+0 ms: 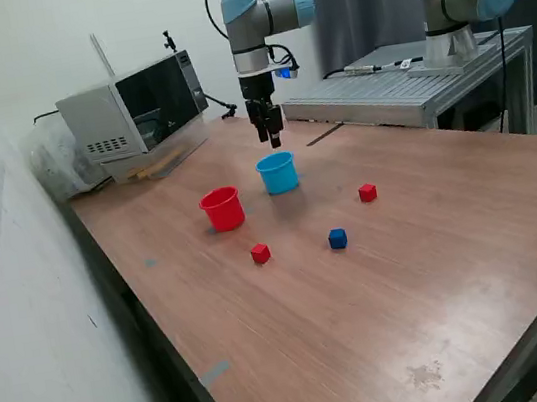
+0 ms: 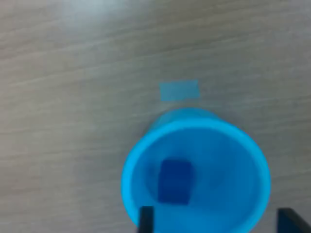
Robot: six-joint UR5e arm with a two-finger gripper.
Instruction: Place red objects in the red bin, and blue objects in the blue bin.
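Nearest in the exterior view, a small red cube point(image 1: 260, 253) and a dark-blue cube point(image 1: 337, 239) sit on the tabletop point(image 1: 442, 276) in front of the blue cup point(image 1: 277, 172); they look light and rigid, best pinched across flat faces. Wrist view: another blue cube point(image 2: 175, 181) lies inside the cup point(image 2: 146, 150); the hand point(image 2: 216, 221) hangs spread, empty.

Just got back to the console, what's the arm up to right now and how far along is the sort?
The gripper hangs over the light-blue cup, jaws apart and empty. The wrist view shows one dark-blue cube lying inside that cup. On the table, two red cubes and another dark-blue cube sit loose. The red cup stands beside the blue one; its contents cannot be seen.
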